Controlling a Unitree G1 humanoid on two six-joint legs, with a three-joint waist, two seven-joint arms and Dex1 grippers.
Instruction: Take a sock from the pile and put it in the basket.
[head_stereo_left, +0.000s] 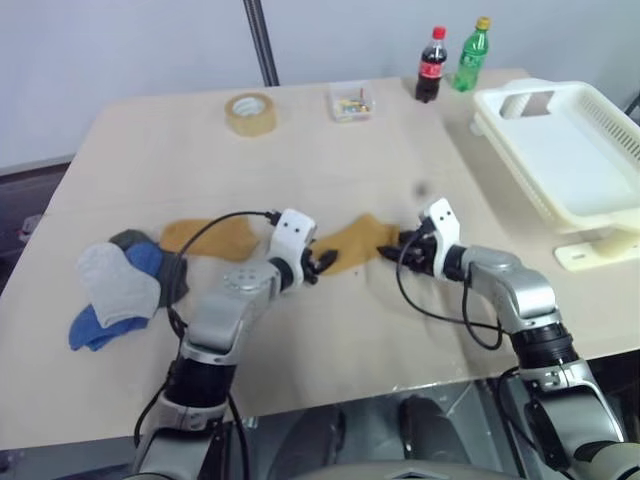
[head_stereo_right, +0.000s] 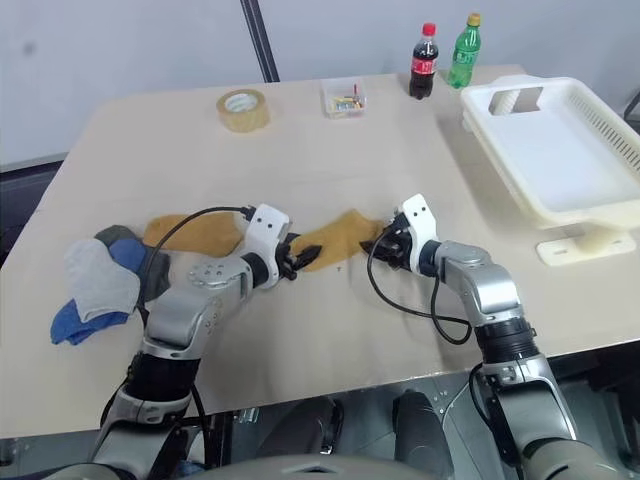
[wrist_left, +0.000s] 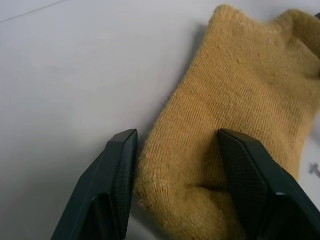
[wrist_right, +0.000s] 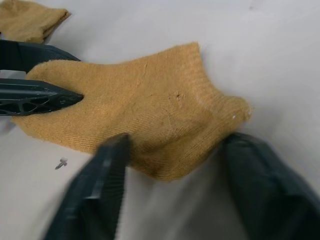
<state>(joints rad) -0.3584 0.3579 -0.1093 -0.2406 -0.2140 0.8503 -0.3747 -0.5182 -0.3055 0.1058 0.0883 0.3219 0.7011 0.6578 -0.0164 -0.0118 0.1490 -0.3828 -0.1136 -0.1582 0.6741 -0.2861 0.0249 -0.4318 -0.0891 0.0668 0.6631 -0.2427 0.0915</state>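
Observation:
A mustard-yellow sock (head_stereo_left: 352, 242) lies flat on the table between my two grippers. My left gripper (head_stereo_left: 322, 262) is at its left end, open, with one finger (wrist_left: 112, 185) beside the sock's edge and the other resting on the cloth. At the sock's right end my right gripper (head_stereo_left: 388, 248) is open, its blurred fingers (wrist_right: 102, 190) straddling that end. The pile (head_stereo_left: 120, 285) of light grey, blue and dark grey socks sits at the table's left, with another mustard sock (head_stereo_left: 205, 237) beside it. The white slotted basket (head_stereo_left: 600, 135) stands at the far right.
A tape roll (head_stereo_left: 250, 112), a small clear box (head_stereo_left: 351, 101), a cola bottle (head_stereo_left: 431, 65) and a green bottle (head_stereo_left: 473, 55) stand along the table's far side. The basket overhangs the table's right edge, with a white block (head_stereo_left: 590, 255) below it.

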